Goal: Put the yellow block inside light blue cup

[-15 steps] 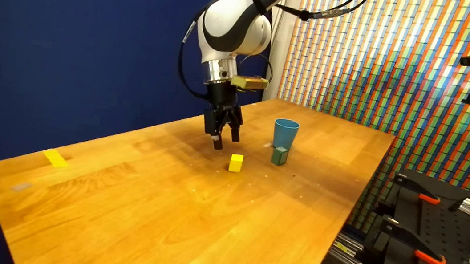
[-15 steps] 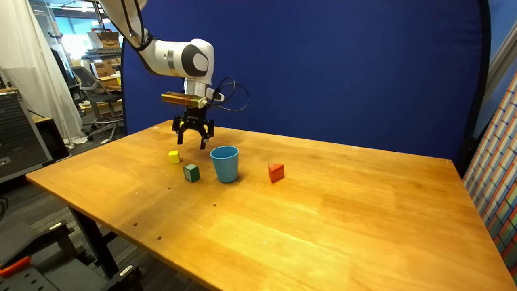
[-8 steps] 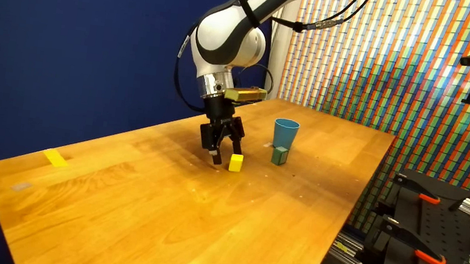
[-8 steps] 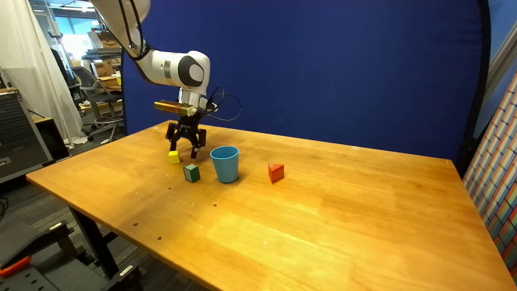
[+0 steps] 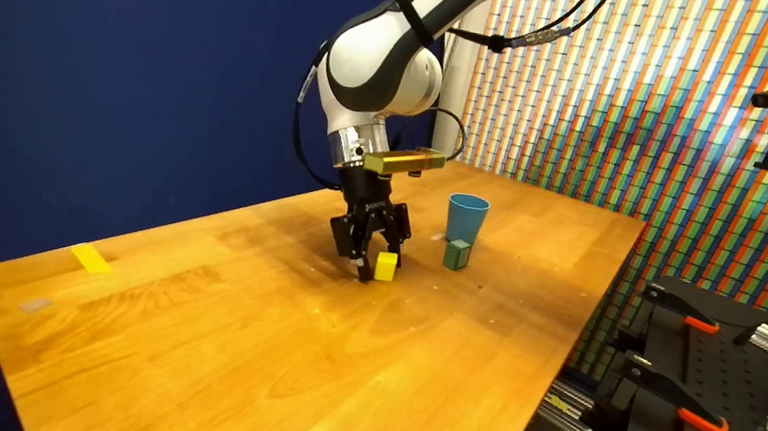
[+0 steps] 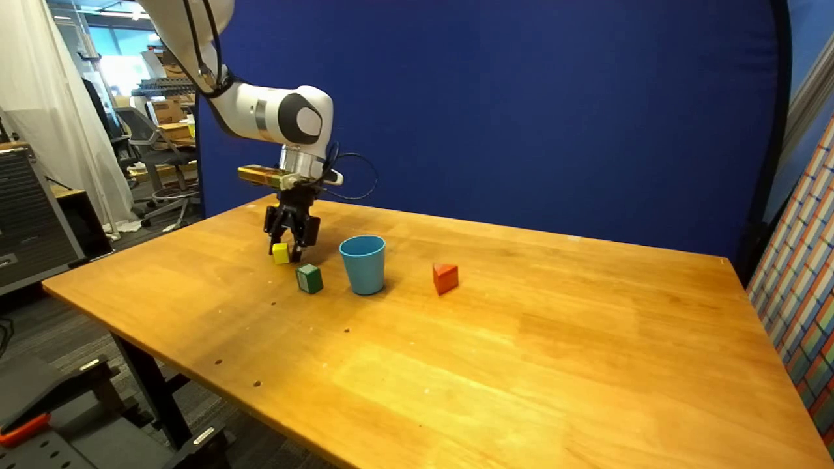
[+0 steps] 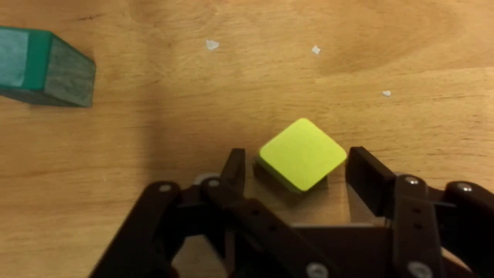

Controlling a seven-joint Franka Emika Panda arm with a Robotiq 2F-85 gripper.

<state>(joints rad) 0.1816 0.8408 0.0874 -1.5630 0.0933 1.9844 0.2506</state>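
Observation:
The yellow block (image 7: 303, 154) rests on the table, set cornerwise between the fingers of my gripper (image 7: 296, 162) in the wrist view. My jaws are partly closed and low over the wood. A gap shows between the left finger (image 7: 234, 170) and the block; the right finger (image 7: 368, 181) is very near or touching the opposite corner, I cannot tell which. In both exterior views the fingers stand around the yellow block (image 5: 385, 266). The light blue cup (image 6: 363, 266) stands upright on the table, its visible walls plain, its bottom inside hidden. It is outside the wrist view.
A green block (image 6: 309, 279) sits between the yellow block and the cup, and shows at the upper left of the wrist view. Beyond the cup lies a red-orange block (image 6: 445, 278). A flat yellow tape strip (image 5: 91, 258) sticks to the table's far edge.
My gripper has come down and across to the yellow block, and its jaws have narrowed around it. The block, the cup and the other blocks have stayed in place.

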